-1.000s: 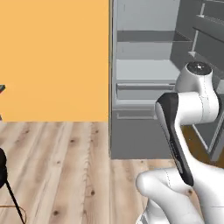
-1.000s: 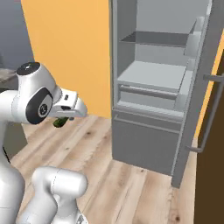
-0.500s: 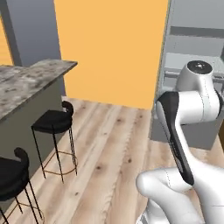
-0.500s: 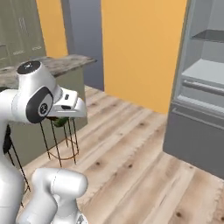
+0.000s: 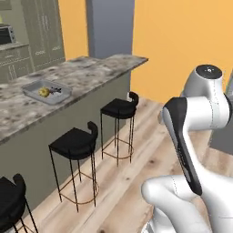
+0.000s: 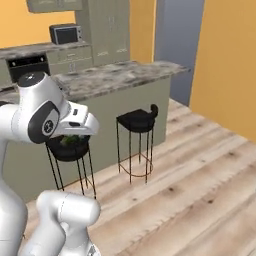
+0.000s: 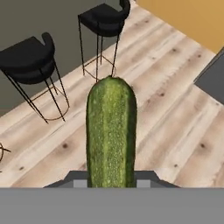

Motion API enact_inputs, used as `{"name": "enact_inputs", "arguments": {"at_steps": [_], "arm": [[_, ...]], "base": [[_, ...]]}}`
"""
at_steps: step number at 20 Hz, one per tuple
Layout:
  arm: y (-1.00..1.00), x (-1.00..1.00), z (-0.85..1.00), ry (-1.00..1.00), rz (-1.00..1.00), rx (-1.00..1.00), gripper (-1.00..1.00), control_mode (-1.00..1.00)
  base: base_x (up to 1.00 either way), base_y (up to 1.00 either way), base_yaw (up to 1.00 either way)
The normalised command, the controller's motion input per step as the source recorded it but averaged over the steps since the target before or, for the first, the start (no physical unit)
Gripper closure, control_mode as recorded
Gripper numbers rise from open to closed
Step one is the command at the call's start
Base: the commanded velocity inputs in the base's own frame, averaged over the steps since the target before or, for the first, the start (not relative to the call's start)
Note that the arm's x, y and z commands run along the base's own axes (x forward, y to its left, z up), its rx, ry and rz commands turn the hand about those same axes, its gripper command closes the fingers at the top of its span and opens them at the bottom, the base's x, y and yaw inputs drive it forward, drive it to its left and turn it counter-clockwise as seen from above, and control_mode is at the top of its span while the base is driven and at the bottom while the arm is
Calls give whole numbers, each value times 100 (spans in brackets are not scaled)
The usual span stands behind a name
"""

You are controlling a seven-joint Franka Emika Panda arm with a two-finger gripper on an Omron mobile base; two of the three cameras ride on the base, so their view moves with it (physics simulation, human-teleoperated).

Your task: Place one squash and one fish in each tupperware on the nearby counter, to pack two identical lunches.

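You're mid-carry: gripper (image 7: pixel 111 181) clamped on green squash (image 7: pixel 111 131); tupperware (image 5: pixel 47 93) at 10 o'clock w/ yellow squash (image 5: pixel 43 92) and likely a fish in

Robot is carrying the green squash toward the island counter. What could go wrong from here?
1. The green squash sticks far out beyond the gripper, held only at its near end, so it might slip or swing loose while being carried.
2. Black stools line the front of the counter; the base may be kept from getting close, leaving a long reach.
3. The tupperware already holds a yellow squash; dropping this one there would double up.
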Motion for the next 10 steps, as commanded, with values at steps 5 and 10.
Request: {"name": "enact_inputs", "arguments": {"at_steps": [5, 10], "arm": [[0, 0, 0, 0, 0, 0, 100, 100], [0, 0, 0, 0, 0, 0, 100, 100]], "base": [[30, 67, 49], [-1, 97, 51]]}}
